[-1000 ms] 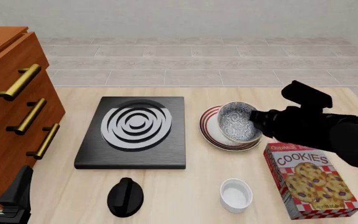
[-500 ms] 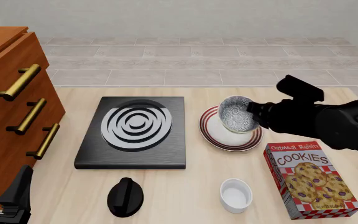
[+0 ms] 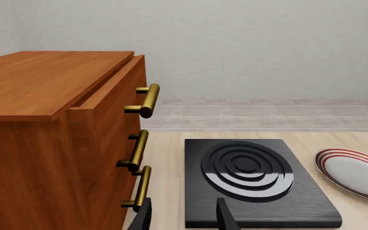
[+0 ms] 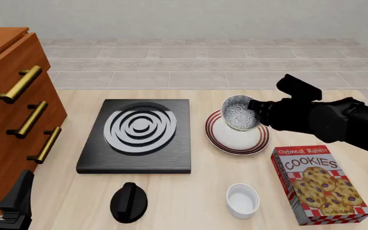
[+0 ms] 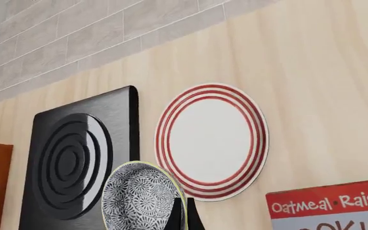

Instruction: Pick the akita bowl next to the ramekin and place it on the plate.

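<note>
The right gripper (image 4: 256,114) pinches the akita bowl (image 4: 237,113) by its thin rim, tilted in the air above the plate (image 4: 227,139). The bowl looks rigid, smooth and likely breakable — a rim grip could slip. The left gripper (image 3: 184,216) idles with its jaws apart.

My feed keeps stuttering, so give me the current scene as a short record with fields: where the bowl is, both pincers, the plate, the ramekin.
akita bowl: held tilted, opening facing sideways, lifted above the plate
right pincer: shut on the bowl's rim
plate: on the table beside the stove block, nothing resting on it
ramekin: upright on the near table, beside the cookie box
left pincer: open, low by the drawers, holding nothing
placement: not yet done
</note>
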You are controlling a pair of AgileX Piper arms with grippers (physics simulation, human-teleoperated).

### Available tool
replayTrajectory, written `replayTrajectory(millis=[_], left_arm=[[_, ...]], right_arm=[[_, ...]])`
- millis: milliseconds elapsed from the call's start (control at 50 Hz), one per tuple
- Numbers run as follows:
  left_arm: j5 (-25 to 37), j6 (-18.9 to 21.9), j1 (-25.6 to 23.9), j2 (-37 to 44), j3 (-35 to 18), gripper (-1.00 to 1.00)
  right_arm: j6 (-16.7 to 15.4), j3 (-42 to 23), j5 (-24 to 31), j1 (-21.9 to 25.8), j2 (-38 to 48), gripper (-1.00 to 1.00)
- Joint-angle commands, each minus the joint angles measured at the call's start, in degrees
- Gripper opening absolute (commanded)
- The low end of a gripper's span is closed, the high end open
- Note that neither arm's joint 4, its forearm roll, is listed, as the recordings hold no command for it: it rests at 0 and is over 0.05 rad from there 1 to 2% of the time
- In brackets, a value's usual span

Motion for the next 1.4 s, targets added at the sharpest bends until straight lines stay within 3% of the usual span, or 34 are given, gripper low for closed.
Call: replayTrajectory(millis=[20,120,200,220,420,1400], left_arm=[[0.0,0.0,0.0,0.0,0.0,1.0],[0.0,0.0,0.0,0.0,0.0,1.0],[0.0,0.0,0.0,0.0,0.0,1.0],[0.0,0.0,0.0,0.0,0.0,1.0],[0.0,0.0,0.0,0.0,0.0,1.0],[0.0,0.0,0.0,0.0,0.0,1.0]], right_arm=[[0.57,-1.31,-1.68,-0.5,2.72,-1.0],[0.86,-1.65,-2.6,-0.91,4.13,-1.0],[-0.96,-2.88,-2.77,-3.06,5.25,-1.0],[1.08,-2.17,-3.35,-1.49,5.72,-1.0],[-0.36,-4.43,-3.89,-3.99,8.68,-1.0],[1.49,-8.39,-7.97,-6.26,19.69,-1.0]])
